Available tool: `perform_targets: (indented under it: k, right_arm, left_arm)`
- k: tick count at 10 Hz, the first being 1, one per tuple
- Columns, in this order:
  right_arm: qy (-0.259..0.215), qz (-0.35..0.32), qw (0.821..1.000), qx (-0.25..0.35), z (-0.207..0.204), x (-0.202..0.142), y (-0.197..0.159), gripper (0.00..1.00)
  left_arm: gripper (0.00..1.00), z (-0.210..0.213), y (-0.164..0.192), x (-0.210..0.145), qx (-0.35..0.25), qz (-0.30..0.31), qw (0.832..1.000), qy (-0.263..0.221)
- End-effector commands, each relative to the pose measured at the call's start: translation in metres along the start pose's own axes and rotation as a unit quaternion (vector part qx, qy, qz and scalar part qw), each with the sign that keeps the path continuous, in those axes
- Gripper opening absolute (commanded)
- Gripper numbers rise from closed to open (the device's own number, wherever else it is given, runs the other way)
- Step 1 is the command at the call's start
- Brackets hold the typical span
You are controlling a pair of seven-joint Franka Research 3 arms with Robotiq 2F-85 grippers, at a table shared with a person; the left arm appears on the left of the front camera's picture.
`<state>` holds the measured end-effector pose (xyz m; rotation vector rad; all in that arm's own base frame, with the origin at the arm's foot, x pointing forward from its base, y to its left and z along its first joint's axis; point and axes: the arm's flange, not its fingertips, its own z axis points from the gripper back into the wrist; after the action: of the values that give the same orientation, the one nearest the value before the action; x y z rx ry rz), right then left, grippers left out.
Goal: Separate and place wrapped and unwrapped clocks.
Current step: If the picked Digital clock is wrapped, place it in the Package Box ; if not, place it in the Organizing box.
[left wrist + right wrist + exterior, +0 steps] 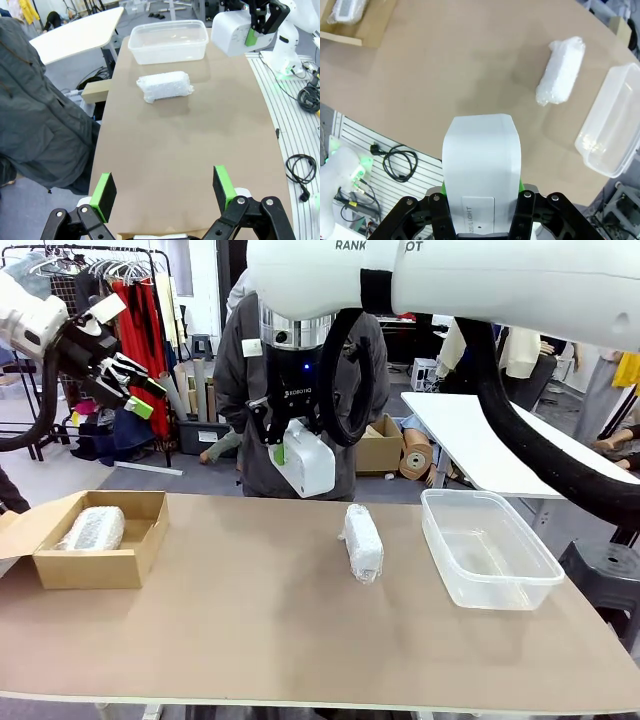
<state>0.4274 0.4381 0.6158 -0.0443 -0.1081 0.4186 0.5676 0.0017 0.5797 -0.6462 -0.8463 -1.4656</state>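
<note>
Room for moving is left across the lower middle of the front view, where the brown surface lies bare between the cardboard box near its left edge and the clear tub near its right edge. One wrapped clock is laid on the surface at centre, apart from both containers and nearer the tub. A second wrapped clock is seen inside the box. The bare white clock is held clear of the surface at upper centre, clamped between the fingers of the right hand, with a person in a grey jacket behind it at the far edge. In the right wrist view the tub's rim is cut by the right edge of the frame. The left hand is raised at upper left, its jaws spread wide with nothing between them. In the left wrist view bare surface is seen between its green pads.
</note>
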Motion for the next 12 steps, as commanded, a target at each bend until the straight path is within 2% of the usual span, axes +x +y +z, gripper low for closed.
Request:
perform_targets:
  k: [1, 10, 11, 12]
  right_arm:
    - [-0.005, 0.001, 1.000, 0.002, 0.005, 0.000, 0.000, 0.00]
    - [0.000, 0.000, 1.000, 0.000, 0.000, 0.000, 0.000, 0.00]
    - [-0.019, 0.029, 0.999, 0.007, -0.002, -0.007, -0.010, 0.00]
    - [-0.025, 0.031, 0.999, 0.018, -0.003, -0.010, -0.029, 0.00]
  left_arm:
    - [1.00, 0.001, -0.002, 0.001, -0.001, 0.000, 1.000, -0.001]
    - [1.00, 0.001, -0.002, 0.001, -0.001, 0.000, 1.000, -0.001]
    - [1.00, 0.001, -0.002, 0.001, -0.001, 0.000, 1.000, -0.001]
    - [1.00, 0.001, -0.002, 0.001, -0.001, 0.000, 1.000, -0.001]
